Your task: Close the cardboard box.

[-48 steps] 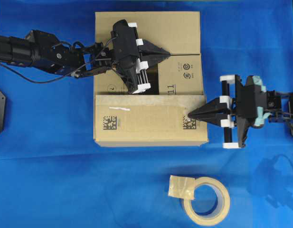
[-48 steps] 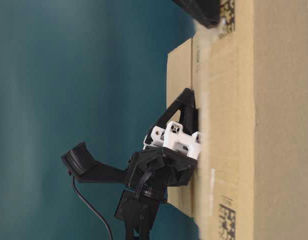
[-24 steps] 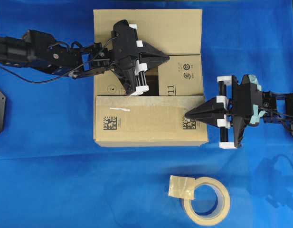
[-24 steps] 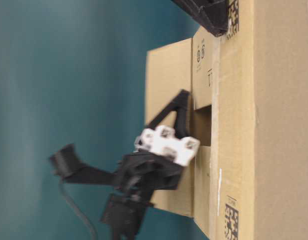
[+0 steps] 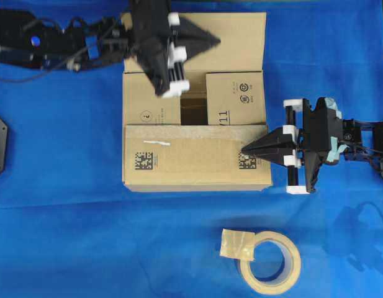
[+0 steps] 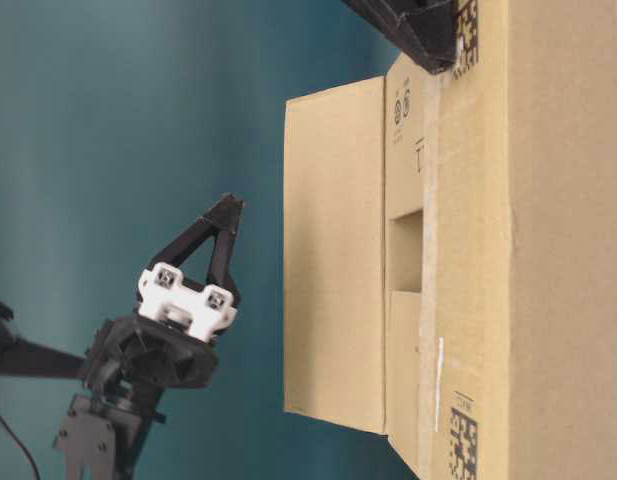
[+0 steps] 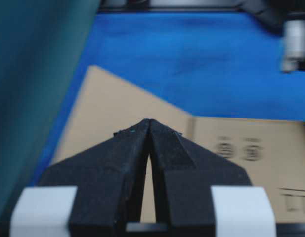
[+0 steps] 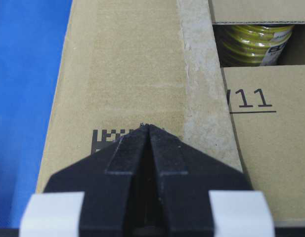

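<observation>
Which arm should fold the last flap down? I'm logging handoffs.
Probably the left: its end effector hangs shut over the raised far flap, while the right end effector rests shut on the box's near flap.

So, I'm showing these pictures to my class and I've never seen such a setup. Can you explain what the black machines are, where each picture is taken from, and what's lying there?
These are two robot arms at a blue table. One picture looks straight down, one looks from table level, turned sideways, and two come from cameras on the arms' wrists. The pointed black tips are end effectors. The left end effector is shut and holds nothing, hovering over the far flap of the box. The right end effector, also shut, sits at the near flap. A gap between the flaps shows a yellow item inside. A tape roll lies nearby.
</observation>
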